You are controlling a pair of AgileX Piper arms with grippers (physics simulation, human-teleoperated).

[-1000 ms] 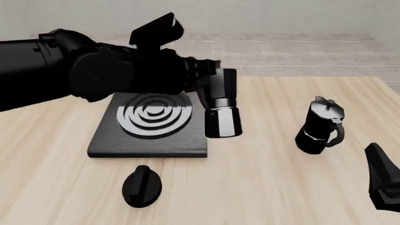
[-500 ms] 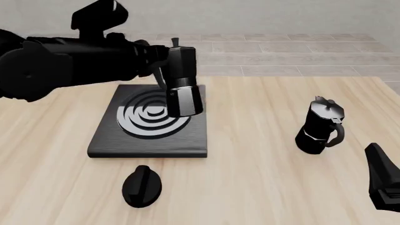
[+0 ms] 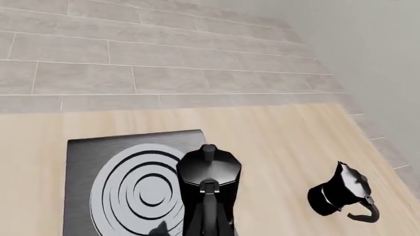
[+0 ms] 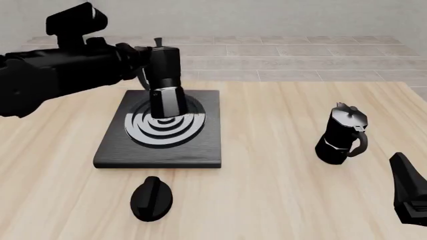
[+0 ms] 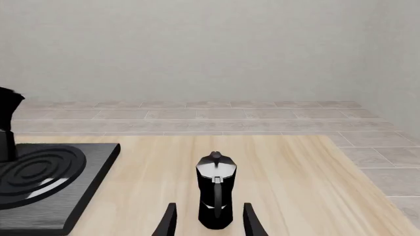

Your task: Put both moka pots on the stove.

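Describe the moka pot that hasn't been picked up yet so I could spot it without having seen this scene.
Start at the black stove on the wooden table, left of centre in the front view. Well off to its right, alone on bare wood, stands the free moka pot, its lid closed. The other moka pot hangs over the burner rings in the left gripper; this one stands on the table.

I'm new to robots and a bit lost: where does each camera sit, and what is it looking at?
Front view: fixed above and behind, facing the table; shows the left arm and the right hand's edge.
Left wrist view: looks down past its held moka pot onto the stove.
Right wrist view: looks between open fingers at the second moka pot.
All show both pots.
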